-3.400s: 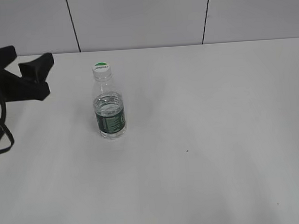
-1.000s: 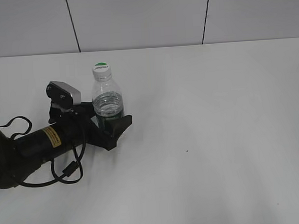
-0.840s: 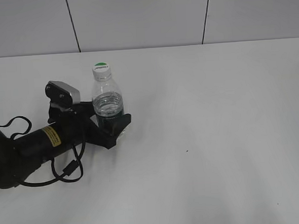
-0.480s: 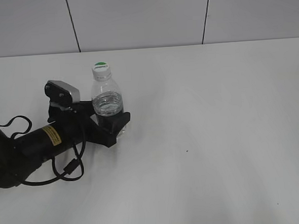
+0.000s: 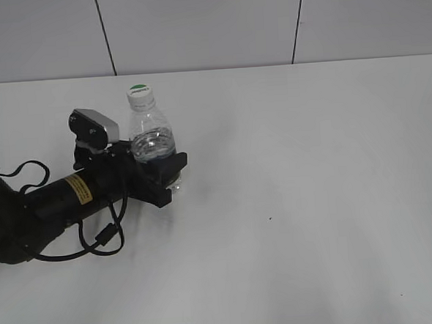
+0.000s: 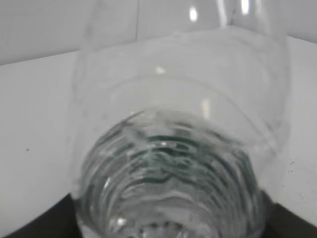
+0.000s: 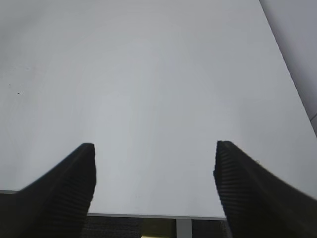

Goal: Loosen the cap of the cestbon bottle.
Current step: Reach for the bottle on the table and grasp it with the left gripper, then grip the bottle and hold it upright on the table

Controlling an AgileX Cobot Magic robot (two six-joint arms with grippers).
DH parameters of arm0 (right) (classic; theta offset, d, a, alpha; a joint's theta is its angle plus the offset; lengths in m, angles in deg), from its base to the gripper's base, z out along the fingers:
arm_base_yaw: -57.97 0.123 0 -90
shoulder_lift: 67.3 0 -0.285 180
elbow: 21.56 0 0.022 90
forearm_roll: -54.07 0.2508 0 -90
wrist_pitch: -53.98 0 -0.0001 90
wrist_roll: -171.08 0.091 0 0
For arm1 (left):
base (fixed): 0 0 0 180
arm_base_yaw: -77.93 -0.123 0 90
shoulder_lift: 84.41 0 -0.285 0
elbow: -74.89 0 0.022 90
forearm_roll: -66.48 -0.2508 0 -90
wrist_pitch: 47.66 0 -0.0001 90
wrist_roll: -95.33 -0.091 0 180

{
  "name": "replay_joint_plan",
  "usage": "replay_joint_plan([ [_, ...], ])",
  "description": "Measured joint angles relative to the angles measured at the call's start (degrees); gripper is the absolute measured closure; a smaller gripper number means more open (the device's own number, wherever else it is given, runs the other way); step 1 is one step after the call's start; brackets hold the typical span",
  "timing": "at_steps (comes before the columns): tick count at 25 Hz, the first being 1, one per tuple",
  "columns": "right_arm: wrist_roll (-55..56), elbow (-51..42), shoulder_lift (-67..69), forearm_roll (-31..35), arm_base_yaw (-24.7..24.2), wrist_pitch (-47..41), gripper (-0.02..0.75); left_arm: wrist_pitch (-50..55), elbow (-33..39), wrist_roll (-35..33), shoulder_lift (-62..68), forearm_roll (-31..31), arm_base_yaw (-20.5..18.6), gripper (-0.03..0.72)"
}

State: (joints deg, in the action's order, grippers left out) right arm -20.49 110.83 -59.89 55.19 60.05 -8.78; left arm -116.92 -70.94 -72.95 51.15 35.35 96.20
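Bottle position: the cestbon bottle (image 5: 153, 147) is held tilted, top leaning left, at the table's (image 5: 314, 200) left rear, its lower body clamped in the left gripper (image 5: 163, 176), jaws closed on the label band. Right gripper (image 7: 153, 183) spread wide over bare table, holding nothing. Broad free surface to the right and front; wall behind. The cap (image 5: 140, 95), white with green top, sits on the neck.
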Motion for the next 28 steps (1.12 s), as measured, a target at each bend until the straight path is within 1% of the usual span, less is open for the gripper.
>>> replay_joint_plan([
  [11, 0.00, 0.00, 0.00, 0.00, 0.00, 0.00, 0.169, 0.00, -0.04, 0.00, 0.00, -1.15, 0.00, 0.285],
  [14, 0.00, 0.00, 0.00, 0.00, 0.00, 0.00, 0.169, 0.59, -0.04, 0.00, -0.56, -6.03, -0.12, 0.285],
  [16, 0.00, 0.00, 0.00, 0.00, 0.00, 0.00, 0.169, 1.63, -0.04, 0.00, -1.53, -11.17, -0.12, 0.285],
  [18, 0.00, 0.00, 0.00, 0.00, 0.00, 0.00, 0.169, 1.95, -0.04, 0.00, -2.88, -15.00, 0.00, 0.285],
  [20, 0.00, 0.00, 0.00, 0.00, 0.00, 0.00, 0.169, 1.85, -0.04, 0.00, -4.15, -17.86, 0.00, 0.285],
  [24, 0.00, 0.00, 0.00, 0.00, 0.00, 0.00, 0.169, 1.89, -0.04, 1.19, -4.70, -21.36, 0.15, 0.285],
  [28, 0.00, 0.00, 0.00, 0.00, 0.00, 0.00, 0.169, 2.13, -0.12, 1.95, -4.70, -22.15, 2.56, 0.285],
])
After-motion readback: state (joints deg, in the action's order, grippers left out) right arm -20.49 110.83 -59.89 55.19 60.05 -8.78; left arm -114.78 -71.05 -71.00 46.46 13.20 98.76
